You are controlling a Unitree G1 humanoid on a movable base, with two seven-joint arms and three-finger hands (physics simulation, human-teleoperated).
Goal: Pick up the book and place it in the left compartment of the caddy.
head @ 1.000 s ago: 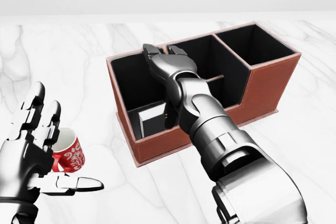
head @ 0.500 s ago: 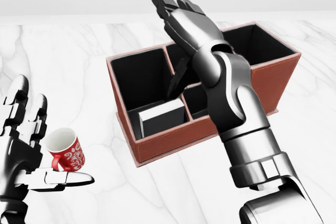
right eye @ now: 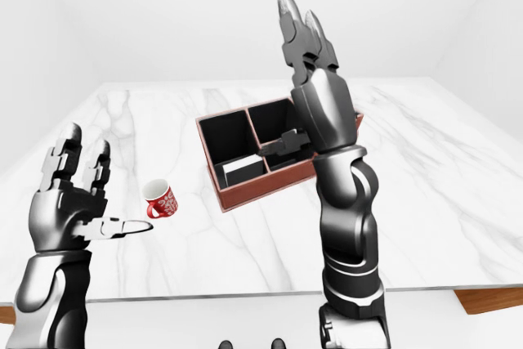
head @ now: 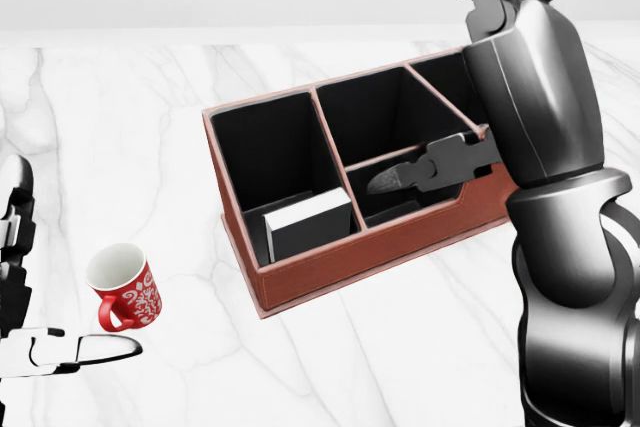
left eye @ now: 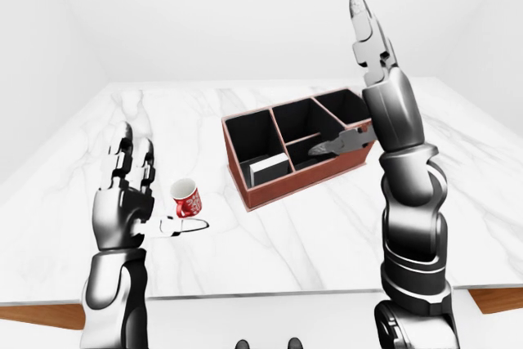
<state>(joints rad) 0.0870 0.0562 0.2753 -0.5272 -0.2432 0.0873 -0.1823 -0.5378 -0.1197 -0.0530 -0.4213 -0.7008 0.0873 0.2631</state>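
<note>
The right hand (right eye: 315, 91) is raised high above the bench, its fingers (left eye: 365, 29) extended straight up and spread loosely, holding nothing; its thumb sticks out sideways toward the left at the level of the caddy's near wall. The silver forearm below it stands almost upright and, in the right-eye view, hides the right end of the caddy.

The left hand (left eye: 124, 202) is held up at the near left, palm forward, its fingers (right eye: 72, 157) upright and apart and the thumb pointing right toward the mug; it grips nothing.

The book (head: 308, 224), dark-covered with white page edges, lies inside the left compartment of the caddy (head: 330, 272), against that compartment's near wall and leaning somewhat. The caddy is a reddish-brown box with black lining, set at an angle on the white marble bench (left eye: 270, 243), with taller compartments along its far side and a lower one at the near middle. Those other compartments look dark inside.

A red patterned mug (head: 124, 290) with a white interior sits on the bench to the left of the caddy, well apart from it and just beside the left thumb.
</note>
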